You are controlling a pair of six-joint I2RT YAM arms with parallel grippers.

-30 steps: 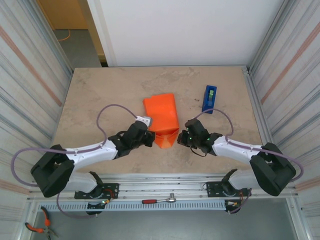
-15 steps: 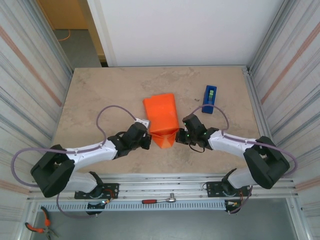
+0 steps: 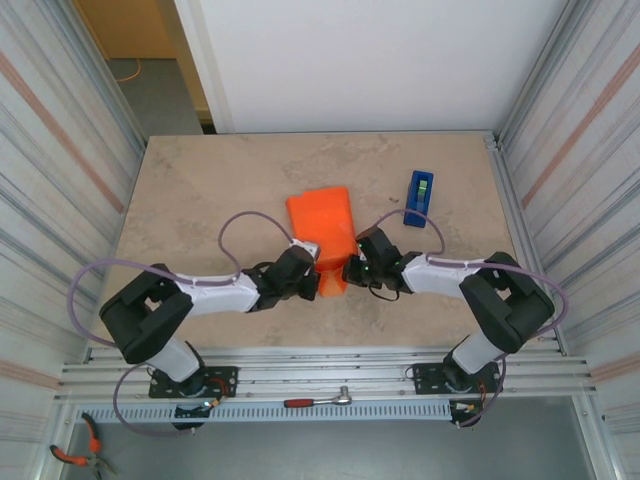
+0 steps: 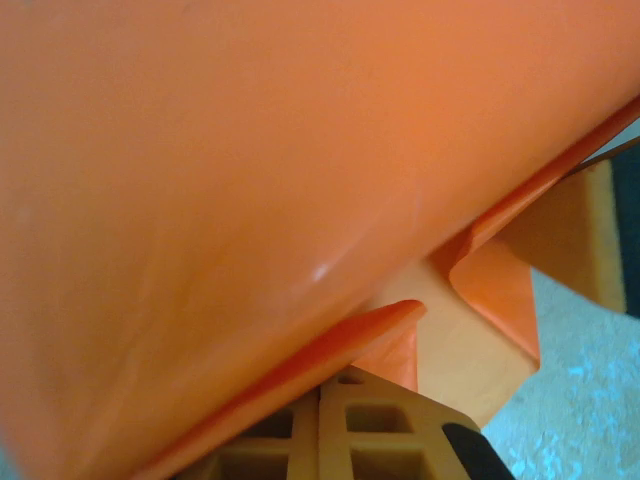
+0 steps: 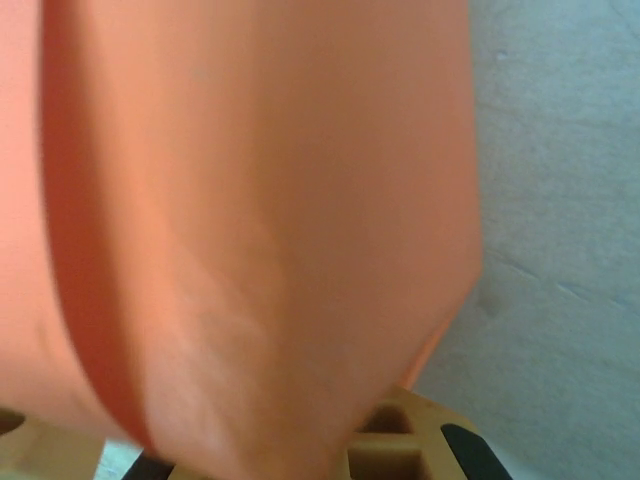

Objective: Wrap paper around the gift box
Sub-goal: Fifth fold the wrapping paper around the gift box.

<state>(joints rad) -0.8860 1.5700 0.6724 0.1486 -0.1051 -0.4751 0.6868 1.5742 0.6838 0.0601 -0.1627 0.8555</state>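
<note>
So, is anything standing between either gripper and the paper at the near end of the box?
Nothing visible does. The left gripper and the right gripper both sit right against the near end of the orange paper, one from each side. The blue tape dispenser stands apart, off to the far right.

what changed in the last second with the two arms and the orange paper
Both arms swung inward. The left gripper moved right and the right gripper moved left, squeezing the near end flap of the thin bright orange paper narrower between them. The rest of the paper and the blue tape dispenser stayed put.
</note>
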